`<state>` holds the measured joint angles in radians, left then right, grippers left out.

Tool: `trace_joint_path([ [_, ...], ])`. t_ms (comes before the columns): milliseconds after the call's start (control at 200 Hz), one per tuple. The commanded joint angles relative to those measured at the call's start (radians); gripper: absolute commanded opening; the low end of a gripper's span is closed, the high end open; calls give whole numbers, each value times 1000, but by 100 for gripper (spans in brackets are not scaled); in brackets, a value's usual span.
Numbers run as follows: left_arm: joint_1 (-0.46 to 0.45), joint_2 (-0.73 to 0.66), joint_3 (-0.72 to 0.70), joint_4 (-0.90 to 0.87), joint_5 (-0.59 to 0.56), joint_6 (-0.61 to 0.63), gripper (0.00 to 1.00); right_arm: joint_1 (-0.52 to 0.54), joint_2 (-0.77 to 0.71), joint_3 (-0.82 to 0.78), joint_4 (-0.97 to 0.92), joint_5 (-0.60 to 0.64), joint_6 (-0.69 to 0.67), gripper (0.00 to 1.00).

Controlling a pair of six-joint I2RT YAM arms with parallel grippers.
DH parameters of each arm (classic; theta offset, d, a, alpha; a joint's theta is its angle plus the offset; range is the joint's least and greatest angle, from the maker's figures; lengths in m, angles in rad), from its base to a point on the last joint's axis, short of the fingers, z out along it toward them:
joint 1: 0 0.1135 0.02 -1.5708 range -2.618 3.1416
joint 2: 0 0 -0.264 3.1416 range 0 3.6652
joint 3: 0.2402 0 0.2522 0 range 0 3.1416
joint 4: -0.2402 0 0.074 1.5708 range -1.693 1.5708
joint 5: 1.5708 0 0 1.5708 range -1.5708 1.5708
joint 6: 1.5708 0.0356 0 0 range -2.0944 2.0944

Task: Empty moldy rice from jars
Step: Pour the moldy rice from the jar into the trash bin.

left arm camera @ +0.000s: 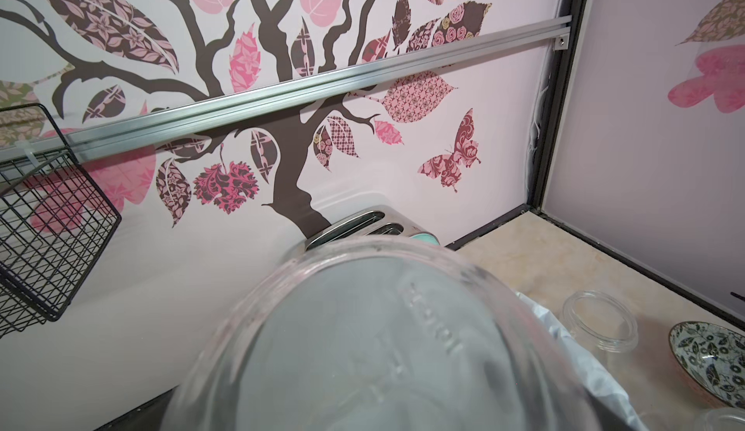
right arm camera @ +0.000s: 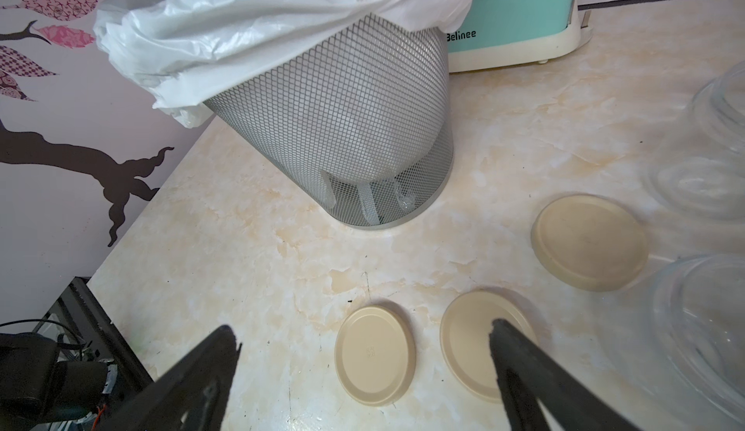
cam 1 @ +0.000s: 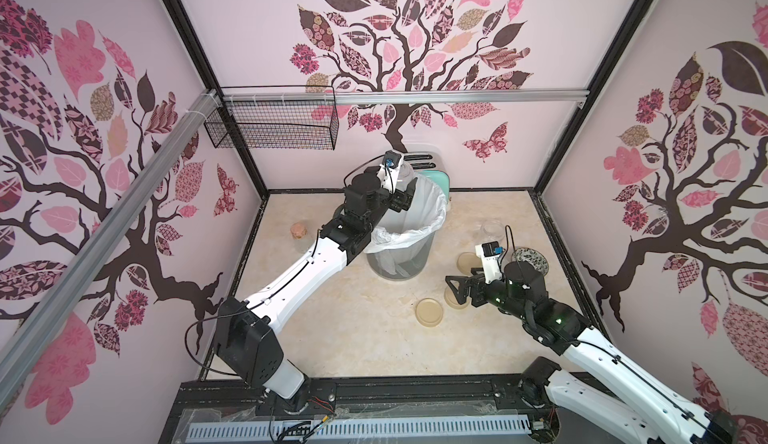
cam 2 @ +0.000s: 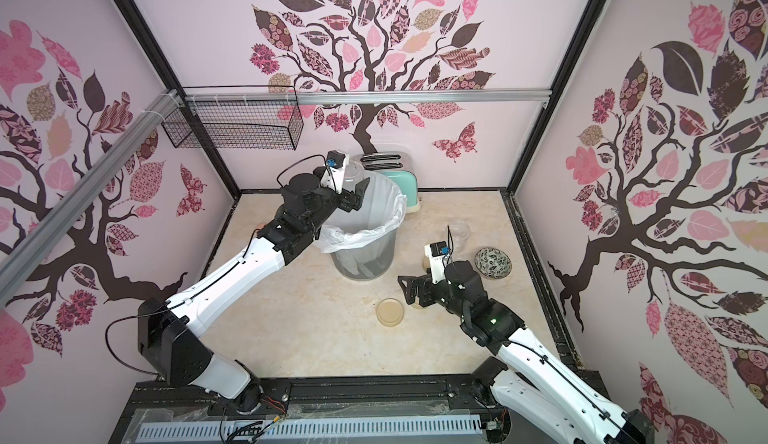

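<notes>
Glass jar [left arm camera: 363, 348] is clamped by the left gripper [cam 1: 401, 197] over the lined mesh bin [cam 1: 395, 265], could easily be dropped in; right gripper [right arm camera: 365, 330] is spread, empty.

Bare tabletop [cam 1: 332, 338] front-left; bin [cam 1: 397, 265] centre; lids [cam 1: 428, 312], jars [cam 1: 493, 230] right.

Jar [left arm camera: 363, 348] blurred, cut off by frame edge; contents unclear. Lid [cam 1: 464, 260] prob. partly hidden.

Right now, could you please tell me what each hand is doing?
Left hand: closed on a jar over the bin.
Right hand: open, holding nothing.
</notes>
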<state>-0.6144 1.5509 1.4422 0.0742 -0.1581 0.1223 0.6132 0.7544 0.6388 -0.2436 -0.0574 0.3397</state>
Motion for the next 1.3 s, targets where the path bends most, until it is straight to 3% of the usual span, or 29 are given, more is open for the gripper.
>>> trace_joint_path([
  [0, 8, -37, 9, 116, -34, -12, 68, 1, 0, 37, 12, -3, -7, 99],
  [120, 24, -53, 15, 98, 36, -78, 66, 0, 2, 43, 3, -19, -14, 100],
  [235, -17, -44, 20, 114, -28, -12, 68, -1, -2, 36, 5, -1, -14, 100],
  [360, 40, -31, 72, 28, 62, -138, 67, 0, -4, 43, 1, -21, -13, 99],
  [470, -25, -58, 40, 79, 37, -62, 69, 0, -18, 34, -10, 9, -13, 99],
  [545, 10, -27, 62, 72, 3, -82, 70, 0, -26, 23, 4, 7, -11, 100],
  [625, 37, -26, 72, 44, 66, -155, 67, 0, -23, 28, 1, -9, -11, 100],
  [735, -18, -42, 41, 115, 17, -71, 69, 0, -20, 33, -11, 7, -11, 99],
  [785, 2, -26, 58, 102, -1, -95, 70, 1, -22, 31, -4, 5, -10, 100],
  [860, 24, -36, 85, 46, 71, -162, 68, 0, -23, 36, -4, -10, -10, 99],
  [965, -14, -74, 53, 120, 52, -120, 69, 0, -31, 38, -25, 16, -10, 99],
  [1090, 43, -36, 84, 39, 57, -162, 67, 0, -41, 18, 3, -2, -5, 100],
  [1220, -15, -80, 18, 125, 32, -80, 67, -1, -37, 30, -21, 7, 2, 100],
  [1295, 18, -43, 54, 95, 14, -99, 69, 0, -43, 21, -8, 3, 5, 100],
])
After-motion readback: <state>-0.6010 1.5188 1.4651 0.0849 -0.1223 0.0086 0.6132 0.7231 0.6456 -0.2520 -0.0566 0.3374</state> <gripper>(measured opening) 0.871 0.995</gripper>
